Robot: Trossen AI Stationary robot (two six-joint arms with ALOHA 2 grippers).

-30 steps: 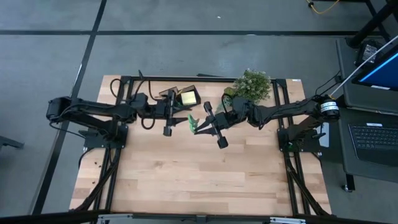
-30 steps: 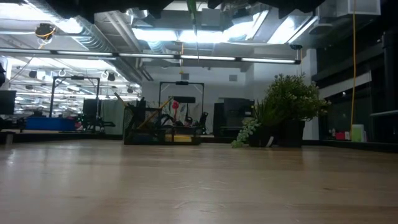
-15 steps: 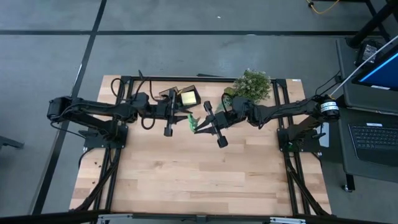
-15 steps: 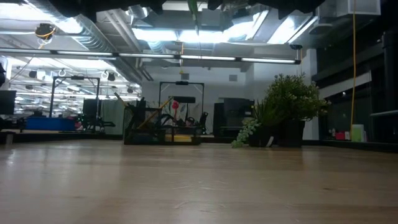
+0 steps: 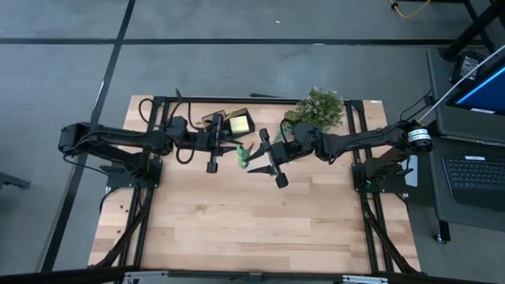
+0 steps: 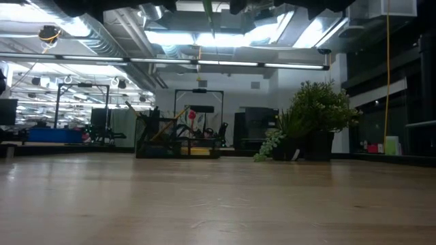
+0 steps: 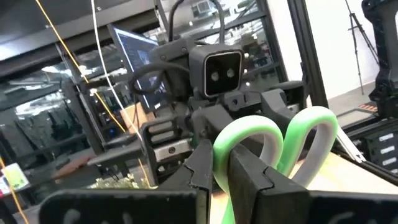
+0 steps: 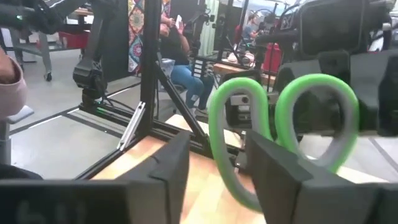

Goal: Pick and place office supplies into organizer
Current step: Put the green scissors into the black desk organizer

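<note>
The green-handled scissors (image 5: 244, 154) hang in the air above the table's far middle, between my two grippers. My left gripper (image 5: 235, 147) reaches in from the left and is shut on them. My right gripper (image 5: 254, 160) faces it from the right and stands open; its fingers (image 8: 174, 163) flank one green handle loop (image 8: 231, 149), and I cannot tell whether they touch it. The black organizer (image 5: 227, 119) stands at the far edge behind the left gripper, with a yellow sticky-note pad (image 5: 239, 124) in it. My left gripper pinches one green handle loop (image 7: 221, 144) of the scissors between its two fingers (image 7: 250, 177). The fingers come in about level from the table's left. The scissors are lifted clear of the table, and the second loop (image 7: 311, 134) stands free beside the fingers.
A bushy green plant (image 5: 319, 107) stands at the far edge behind the right arm. The black frame rails (image 5: 150, 170) run along both sides of the wooden table (image 5: 252, 229), whose near half is bare wood. People show in the room beyond the table.
My left gripper has shut on the scissors' handle, and my right gripper has opened its fingers around the scissors. The scissors have stayed in the air between the two grippers.
</note>
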